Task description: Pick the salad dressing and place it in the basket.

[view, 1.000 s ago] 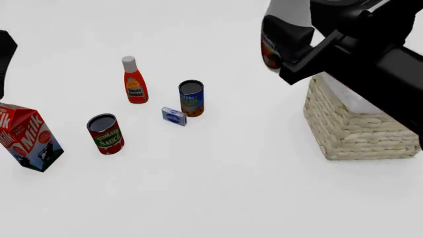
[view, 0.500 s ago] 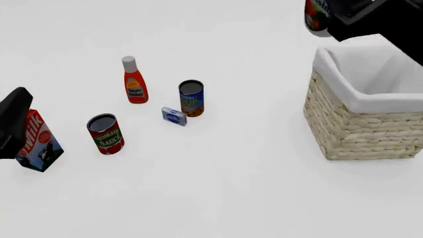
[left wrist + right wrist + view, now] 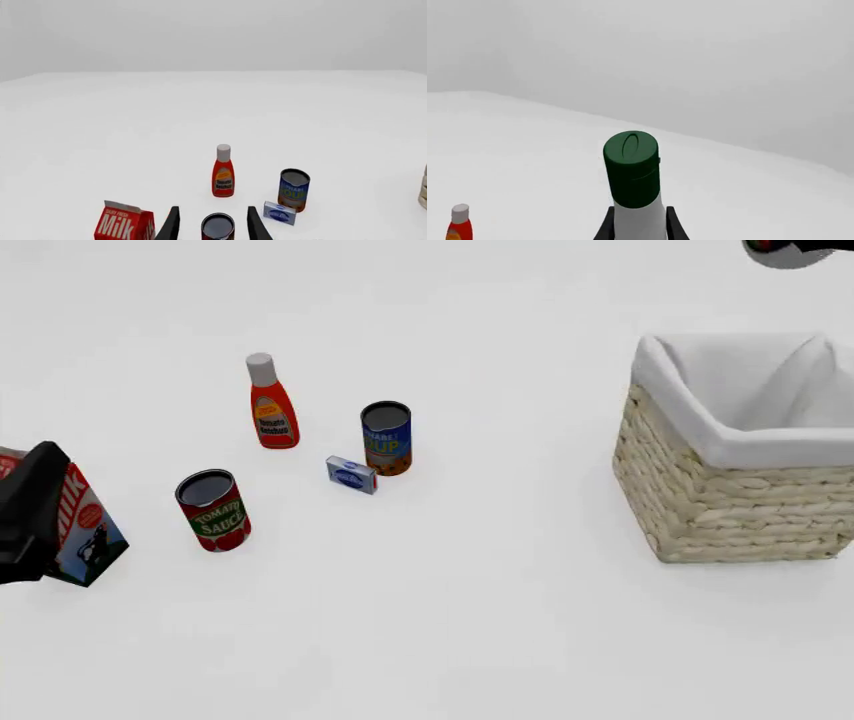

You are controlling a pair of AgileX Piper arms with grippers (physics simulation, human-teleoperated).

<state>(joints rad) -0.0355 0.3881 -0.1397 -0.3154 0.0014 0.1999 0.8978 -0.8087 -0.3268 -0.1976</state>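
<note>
In the right wrist view my right gripper (image 3: pixel 638 216) is shut on the salad dressing (image 3: pixel 632 172), a white bottle with a dark green cap that stands upright between the fingers. In the front view only a sliver of the bottle (image 3: pixel 798 252) shows at the top right edge, high above the far side of the basket (image 3: pixel 721 500). The basket is woven straw with a white cloth lining and stands at the right. My left gripper (image 3: pixel 212 221) is open and empty. It hangs above the table at the left, and its dark body (image 3: pixel 27 515) partly hides the milk carton.
A red bottle with a white cap (image 3: pixel 271 405), a blue can (image 3: pixel 386 438), a small blue box (image 3: pixel 351 475), a tomato sauce can (image 3: pixel 214 510) and a milk carton (image 3: pixel 83 535) stand on the left half of the white table.
My right arm has carried the bottle up and to the right, almost out of the front view, and the basket now shows whole. My left arm has come in a little from the left.
</note>
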